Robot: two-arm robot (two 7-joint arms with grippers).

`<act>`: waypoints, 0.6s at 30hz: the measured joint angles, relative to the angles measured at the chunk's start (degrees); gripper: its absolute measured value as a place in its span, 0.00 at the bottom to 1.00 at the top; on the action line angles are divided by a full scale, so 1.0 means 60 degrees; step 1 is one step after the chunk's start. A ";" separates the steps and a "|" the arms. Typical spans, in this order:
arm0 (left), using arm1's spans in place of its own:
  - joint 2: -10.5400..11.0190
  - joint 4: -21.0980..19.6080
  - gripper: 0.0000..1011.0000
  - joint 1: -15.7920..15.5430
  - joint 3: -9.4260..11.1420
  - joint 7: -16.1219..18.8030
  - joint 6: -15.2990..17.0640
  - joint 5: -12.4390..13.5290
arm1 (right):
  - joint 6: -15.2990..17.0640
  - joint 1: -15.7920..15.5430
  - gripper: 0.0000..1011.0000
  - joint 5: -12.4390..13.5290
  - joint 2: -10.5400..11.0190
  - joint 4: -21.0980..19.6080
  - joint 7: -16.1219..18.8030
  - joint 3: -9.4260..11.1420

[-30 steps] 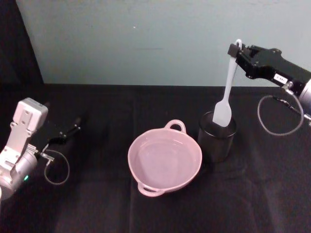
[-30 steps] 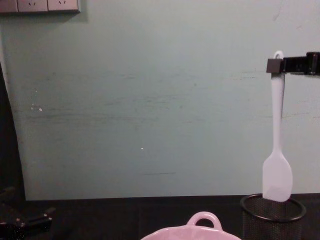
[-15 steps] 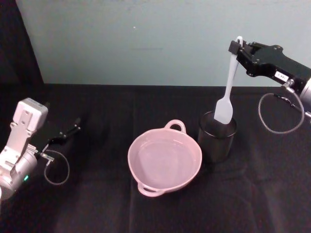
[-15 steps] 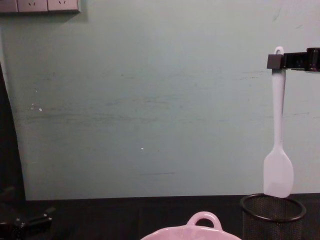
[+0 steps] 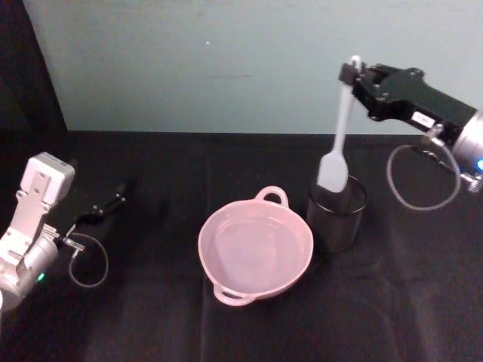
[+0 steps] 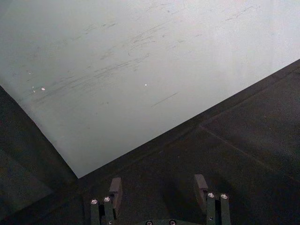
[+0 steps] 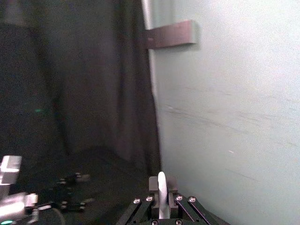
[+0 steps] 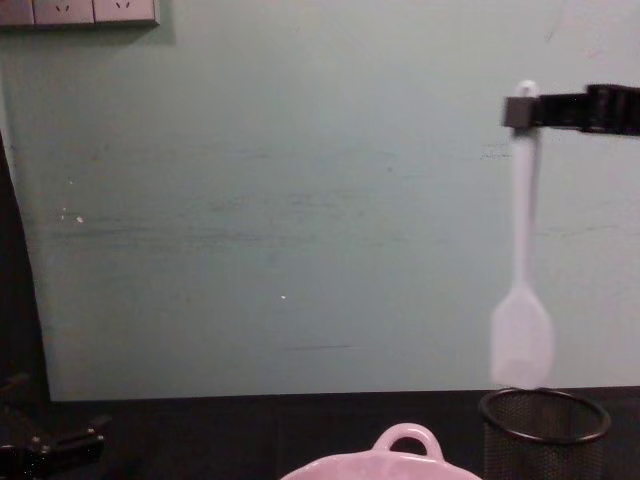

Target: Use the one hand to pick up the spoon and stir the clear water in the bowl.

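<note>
since a second ago the right pincer has swung toward the robot's left and risen a little, carrying the spoon with it. the spoon's flat head, which sat inside the rim of the mesh cup, now hangs just above that rim on the cup's left side. the pincer is clamped tight on the top of the handle, just under the hole, and the spoon dangles nearly upright. the pink bowl stands on the black desk just beside the cup, on its left, with clear water in it. the spoon is not yet over the bowl. the left pincer rests low at the desk's left side, its fingers spread apart with nothing between them.
</note>
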 joint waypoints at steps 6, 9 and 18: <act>0.0000 0.0000 0.99 0.0000 0.0000 0.0000 0.0000 0.0000 | -0.0182 0.0509 0.11 -0.0423 -0.0694 0.0368 0.0643 -0.0786; 0.0000 0.0000 0.99 0.0000 0.0000 0.0000 0.0000 0.0000 | -0.0321 0.0634 0.11 -0.0567 -0.0967 0.0636 0.0905 -0.1075; 0.0000 0.0000 0.99 -0.0001 0.0000 0.0000 0.0000 0.0000 | -0.0662 0.0522 0.11 -0.1061 -0.1586 0.1352 0.1335 -0.1810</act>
